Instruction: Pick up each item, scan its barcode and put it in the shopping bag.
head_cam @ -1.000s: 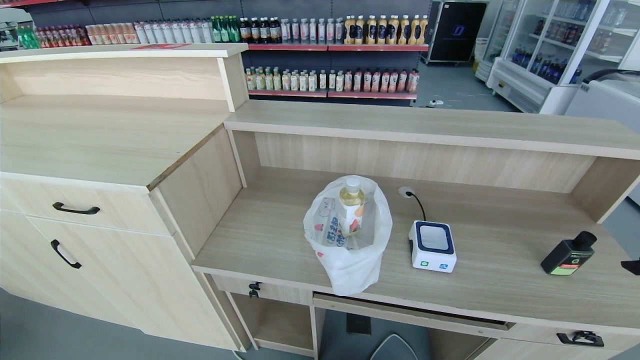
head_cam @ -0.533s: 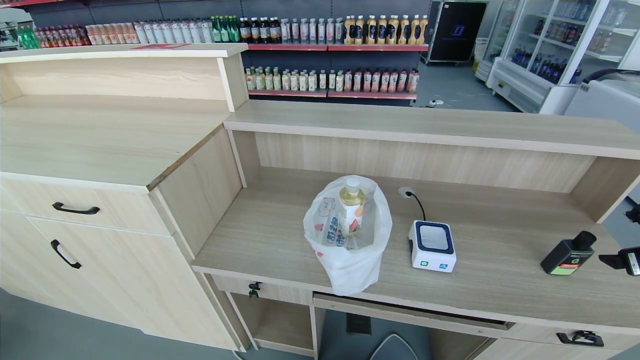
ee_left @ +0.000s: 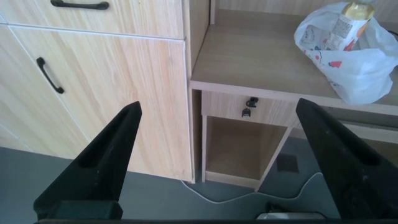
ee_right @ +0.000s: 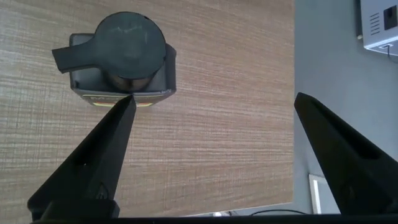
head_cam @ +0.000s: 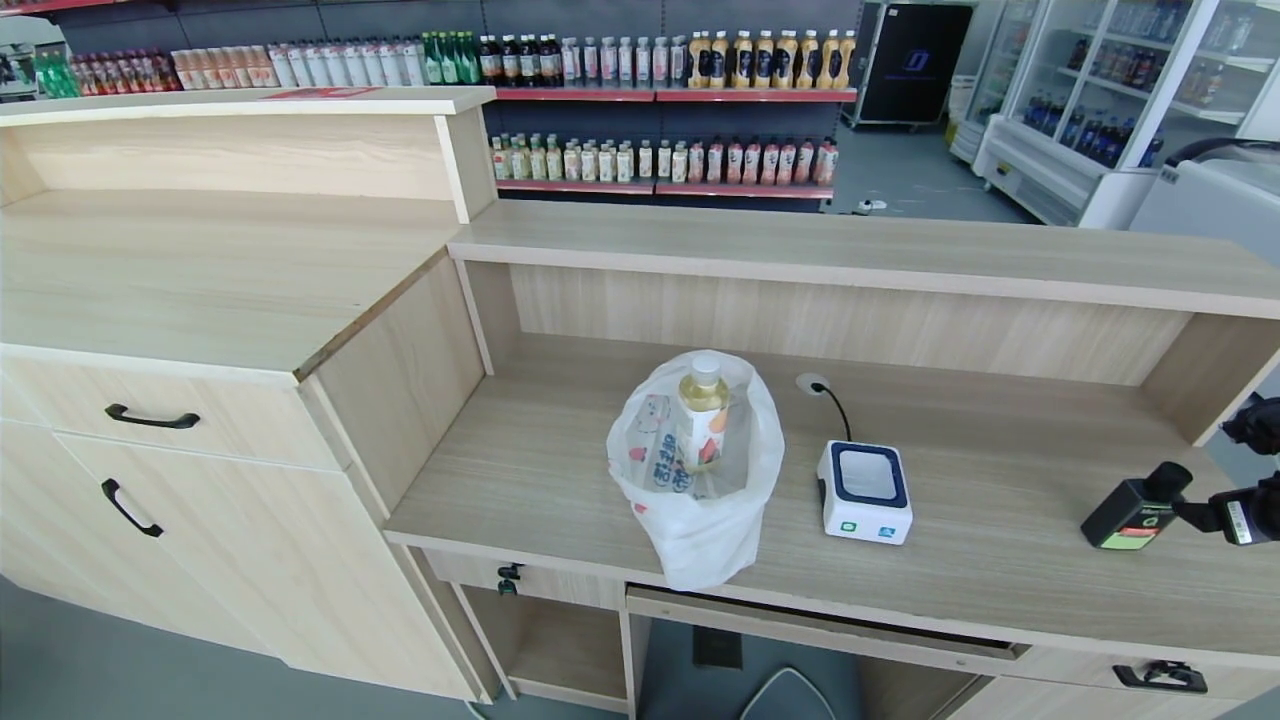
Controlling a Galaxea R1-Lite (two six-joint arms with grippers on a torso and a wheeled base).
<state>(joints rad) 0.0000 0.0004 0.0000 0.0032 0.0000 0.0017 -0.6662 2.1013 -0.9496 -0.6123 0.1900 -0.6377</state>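
So, right gripper [ee_right: 211, 155] is spread wide beside the bottle [head_cam: 1135, 508], which sits on the counter [head_cam: 1000, 560] at 3 o'clock from the scanner [head_cam: 866, 490], bag [head_cam: 695, 470] at its 9. Pick-up step, I'd say: next, straddle it and close. Wrist view gives the jaw gap, head view the layout.

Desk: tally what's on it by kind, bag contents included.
Bottles: 2, juice bottle inside the bag, dark bottle outside it
Bags: 1
Scanners: 1, the scanner
Total: 4; anything else in the bag is unclear.
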